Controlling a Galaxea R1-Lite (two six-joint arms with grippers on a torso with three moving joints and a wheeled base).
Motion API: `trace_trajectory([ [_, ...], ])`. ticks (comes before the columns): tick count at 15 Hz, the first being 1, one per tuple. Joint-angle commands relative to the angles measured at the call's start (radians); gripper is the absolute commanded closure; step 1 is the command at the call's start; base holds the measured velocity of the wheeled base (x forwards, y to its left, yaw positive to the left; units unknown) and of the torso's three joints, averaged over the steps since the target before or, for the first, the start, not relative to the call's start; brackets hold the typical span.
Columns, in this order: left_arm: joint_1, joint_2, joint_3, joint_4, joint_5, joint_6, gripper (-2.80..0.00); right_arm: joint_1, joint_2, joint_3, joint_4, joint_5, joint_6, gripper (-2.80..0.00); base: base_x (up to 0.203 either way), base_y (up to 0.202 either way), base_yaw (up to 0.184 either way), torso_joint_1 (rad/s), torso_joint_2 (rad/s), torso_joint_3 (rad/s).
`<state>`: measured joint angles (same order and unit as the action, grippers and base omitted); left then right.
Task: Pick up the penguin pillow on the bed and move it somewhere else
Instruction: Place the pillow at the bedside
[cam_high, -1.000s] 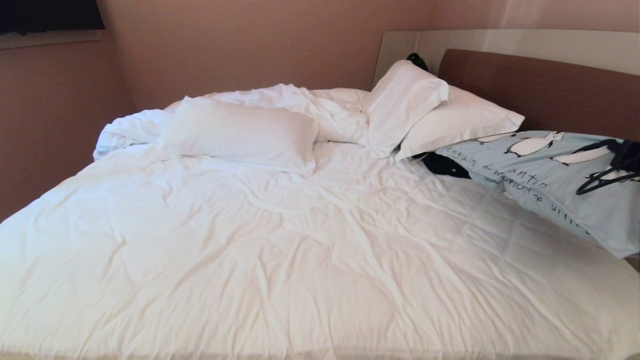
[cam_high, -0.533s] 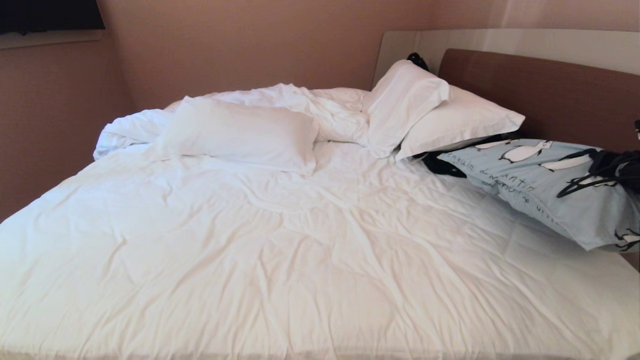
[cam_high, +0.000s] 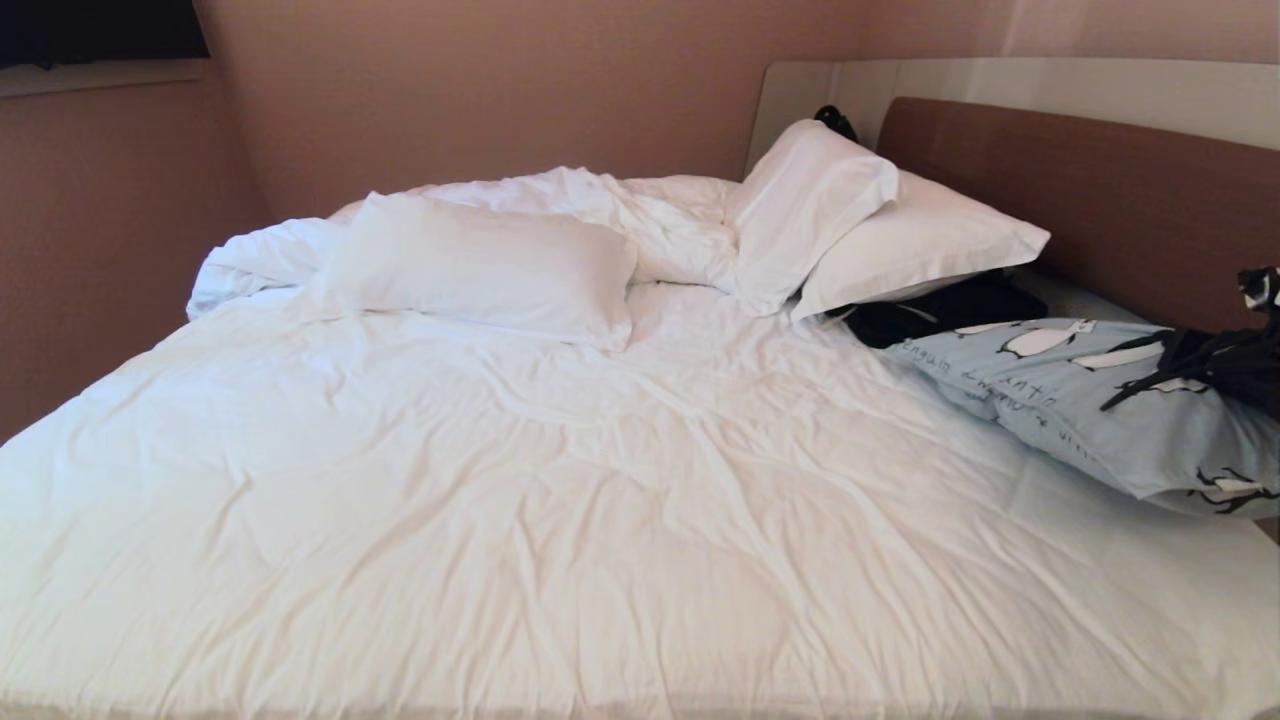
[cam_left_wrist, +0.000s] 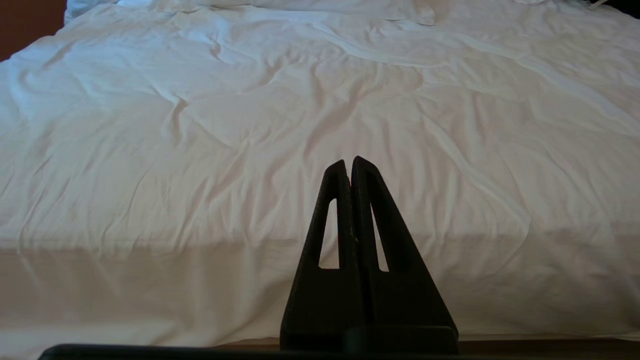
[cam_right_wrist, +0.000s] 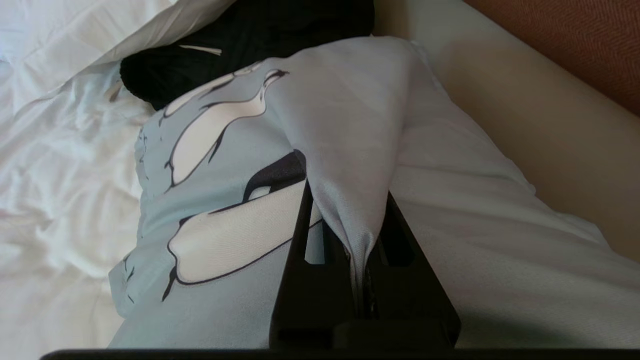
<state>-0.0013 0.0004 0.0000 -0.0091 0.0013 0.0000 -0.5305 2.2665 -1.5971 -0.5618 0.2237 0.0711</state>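
Lowered since the earlier frames, the rectangular light blue penguin pillow (cam_high: 1090, 405) printed with black-and-white penguins and dark handwriting is now seen nearer the sheets at the right side of the bed, and more of the black item (cam_high: 940, 310) under the stacked white pillows is uncovered. The large bed (cam_high: 560, 470) with its rumpled white duvet, brown padded headboard (cam_high: 1090, 190) and beige surround is unchanged. Three plain white pillows (cam_high: 480, 265) are seen toward the head of the bed. A fold of the penguin pillow's fabric is pinched between the black fingers of the right end effector (cam_right_wrist: 362, 260), beside the headboard. The left end effector (cam_left_wrist: 350, 172) is held over the foot of the bed, its fingers pressed together with nothing between them.
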Motion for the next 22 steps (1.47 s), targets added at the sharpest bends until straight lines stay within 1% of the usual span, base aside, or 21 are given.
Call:
trace_trajectory([
  [1, 0.000, 0.000, 0.000, 0.000, 0.000, 0.000, 0.00, 0.000, 0.019, -0.004, 0.005, 0.002, 0.000, 0.00, 0.000, 0.000, 0.000, 0.000, 0.00, 0.000],
  [6, 0.000, 0.000, 0.000, -0.002, 0.000, 0.000, 0.00, 0.000, 0.001, -0.008, 0.011, 0.000, 0.007, 0.00, 0.000, 0.000, 0.000, 0.000, 0.00, 0.000],
  [10, 0.000, 0.000, 0.000, -0.001, 0.000, 0.000, 0.00, 0.000, -0.002, -0.057, 0.025, -0.003, 0.028, 0.00, 0.000, 0.000, 0.000, 0.000, 0.00, 0.000],
  [15, 0.000, 0.000, 0.000, -0.001, 0.000, 0.000, 0.00, 0.014, -0.010, -0.107, 0.020, 0.002, 0.021, 0.00, 0.000, 0.000, 0.000, 0.000, 0.00, 0.000],
  [18, 0.000, 0.000, 0.000, -0.002, 0.000, 0.000, 0.00, 0.032, 0.073, -0.204, 0.045, 0.003, 0.015, 0.00, 0.000, 0.000, 0.000, 0.000, 0.00, 0.000],
  [21, 0.000, 0.000, 0.000, 0.000, 0.000, 0.000, 0.00, 0.034, 0.182, -0.293, 0.109, -0.004, 0.009, 0.00, 0.000, 0.000, 0.000, 0.000, 0.00, 0.000],
  [22, 0.000, 0.000, 0.000, -0.002, 0.000, 0.000, 0.00, 0.034, 0.189, -0.298, 0.119, -0.004, 0.008, 0.00, 0.000, 0.000, 0.000, 0.000, 0.00, 0.000],
])
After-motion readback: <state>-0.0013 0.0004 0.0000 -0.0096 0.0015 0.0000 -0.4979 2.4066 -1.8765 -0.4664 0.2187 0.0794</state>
